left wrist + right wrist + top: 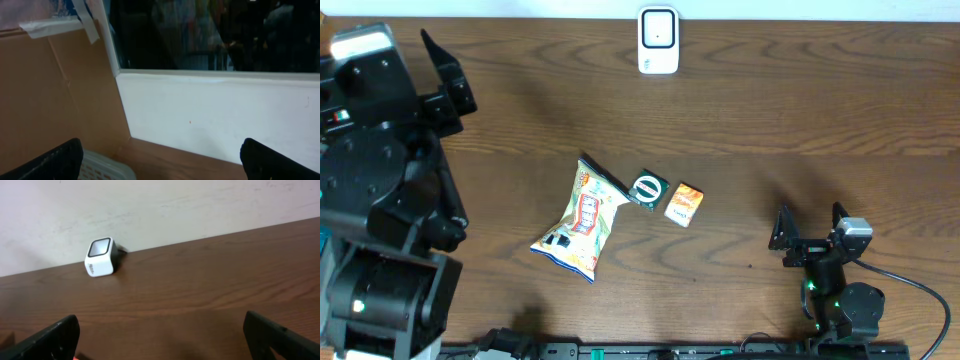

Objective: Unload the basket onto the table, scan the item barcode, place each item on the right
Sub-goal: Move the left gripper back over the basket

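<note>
Nothing of the scan is done yet, as far as the views show: no item is lifted and none is near the reader. The right claw (pixel 810 228) sits low over the dark wooden table (pixel 840 120), jaws spread wide with nothing between them. The left claw (pixel 448 78) is equally wide and empty.

Three candidates lie in a cluster to the left of the right claw and slightly ahead of it, and well to the right of the left claw. Nearest the right claw is a small orange cardboard box (pixel 684 203). Just beyond it is a round-faced dark green packet (pixel 647 188), and furthest is a crinkled white-and-yellow snack bag (pixel 582 222), touching the packet or nearly so. I cannot tell which one is to be scanned, and no barcode is legible.

The bag's long axis runs obliquely, its far end leaning toward the right claw; the box tilts the same way.

The white boxy barcode scanner (pixel 658 40) stands well ahead and left of the right claw, its window tilted up toward the arms. Picking up, carrying and presenting all remain.
</note>
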{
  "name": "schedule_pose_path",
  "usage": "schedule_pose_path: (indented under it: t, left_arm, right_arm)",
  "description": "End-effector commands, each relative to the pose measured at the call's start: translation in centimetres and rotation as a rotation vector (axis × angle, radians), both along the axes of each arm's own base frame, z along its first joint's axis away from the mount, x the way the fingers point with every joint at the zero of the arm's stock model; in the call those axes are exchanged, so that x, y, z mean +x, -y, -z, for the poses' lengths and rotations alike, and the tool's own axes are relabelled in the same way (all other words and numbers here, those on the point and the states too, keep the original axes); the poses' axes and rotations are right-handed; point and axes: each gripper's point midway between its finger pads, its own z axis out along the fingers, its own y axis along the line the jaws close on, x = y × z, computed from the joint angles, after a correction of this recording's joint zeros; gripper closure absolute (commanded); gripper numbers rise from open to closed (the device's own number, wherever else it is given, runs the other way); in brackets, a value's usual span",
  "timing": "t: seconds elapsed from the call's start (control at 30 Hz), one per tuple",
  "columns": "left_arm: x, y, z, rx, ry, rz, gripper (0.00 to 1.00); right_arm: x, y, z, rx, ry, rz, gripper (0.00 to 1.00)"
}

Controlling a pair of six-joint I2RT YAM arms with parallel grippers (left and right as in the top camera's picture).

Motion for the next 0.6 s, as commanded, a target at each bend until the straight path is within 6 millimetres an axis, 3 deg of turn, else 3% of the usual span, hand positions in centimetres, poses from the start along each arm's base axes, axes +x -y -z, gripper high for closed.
schedule_pose_path:
  t: [0.0, 0.23, 0.57]
  left_arm:
    - [-1.4, -0.6, -1.0, 0.009, 0.031, -0.018, 0.02]
    - [-2.1, -0.7, -0.7, -0.002, 0.047, -0.010, 0.02]
    - [-3.2, -0.8, -0.8, -0.152, 0.129, 0.003, 0.02]
  right_arm:
    - [0.0, -0.2, 0.1, -0.002, -0.003, -0.012, 0.01]
    - [0.0, -0.2, 0.1, -0.002, -0.003, -0.012, 0.01]
    - [0.0, -0.2, 0.1, -0.002, -0.003, -0.012, 0.01]
